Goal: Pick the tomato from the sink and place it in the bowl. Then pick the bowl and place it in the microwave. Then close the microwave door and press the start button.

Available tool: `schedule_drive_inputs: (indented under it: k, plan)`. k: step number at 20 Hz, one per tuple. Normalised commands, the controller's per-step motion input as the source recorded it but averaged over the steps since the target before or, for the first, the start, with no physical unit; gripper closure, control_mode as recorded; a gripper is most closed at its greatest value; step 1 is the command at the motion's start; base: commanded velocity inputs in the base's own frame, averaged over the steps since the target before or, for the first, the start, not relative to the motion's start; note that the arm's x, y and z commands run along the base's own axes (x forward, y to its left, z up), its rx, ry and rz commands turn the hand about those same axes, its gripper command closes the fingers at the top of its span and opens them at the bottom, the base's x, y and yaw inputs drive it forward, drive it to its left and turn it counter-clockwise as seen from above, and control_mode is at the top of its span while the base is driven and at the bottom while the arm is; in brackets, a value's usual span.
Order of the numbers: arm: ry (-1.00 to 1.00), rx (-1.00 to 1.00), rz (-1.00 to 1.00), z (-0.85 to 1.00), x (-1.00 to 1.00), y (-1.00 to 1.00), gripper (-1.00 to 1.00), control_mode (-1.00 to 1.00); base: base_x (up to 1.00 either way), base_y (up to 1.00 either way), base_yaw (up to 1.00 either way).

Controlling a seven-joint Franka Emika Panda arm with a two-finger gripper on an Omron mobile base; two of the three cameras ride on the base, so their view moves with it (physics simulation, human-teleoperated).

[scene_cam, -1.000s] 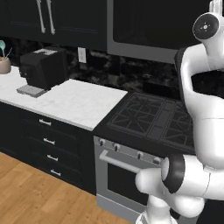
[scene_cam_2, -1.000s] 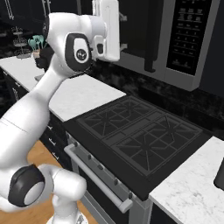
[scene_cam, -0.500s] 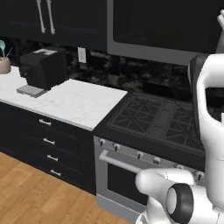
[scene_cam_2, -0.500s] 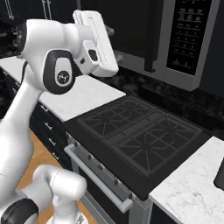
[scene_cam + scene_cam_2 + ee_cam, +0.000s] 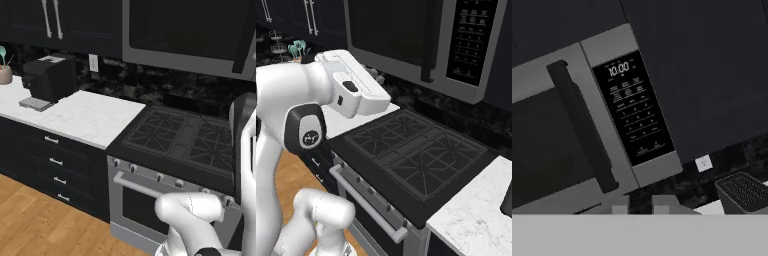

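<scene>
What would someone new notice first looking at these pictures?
Probably the microwave mounted above the black stove, its door shut and its keypad lit, facing the hand camera. Next, the white arm raised in front of it, and the black coffee machine on the marble counter at left.

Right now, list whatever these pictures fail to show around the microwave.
- Contents behind the dark closed microwave door: hidden, right base view.
- Control panel button labels: too small and blurred, hand view.
- Toaster: cut by the right edge, hand view.
</scene>
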Motion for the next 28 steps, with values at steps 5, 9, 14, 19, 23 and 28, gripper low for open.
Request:
schedule_drive_inputs:
  k: [5, 9, 14, 19, 23, 28]
  plan:
    - [-0.04, -0.33, 0.00, -0.22, -0.03, -0.02, 1.00, -1.00, 0.00, 0.00, 0.00]
    - [-0.01, -0.29, 0.00, -0.39, 0.03, 0.00, 1.00, -1.00, 0.00, 0.00, 0.00]
    - [0.00, -0.07, -0.05, -0.05, 0.17, -0.16, 1.00, -1.00, 0.00, 0.00, 0.00]
    - [0.07, 0.00, -0.08, 0.00, 0.39, -0.25, 1.00, -1.00, 0.00, 0.00, 0.00]
    - [0.05, 0.00, -0.04, 0.00, 0.48, -0.25, 1.00, -1.00, 0.00, 0.00, 0.00]
    - [0.00, 0.00, 0.00, 0.00, 0.22, -0.24, 1.00, -1.00, 0.00, 0.00, 0.00]
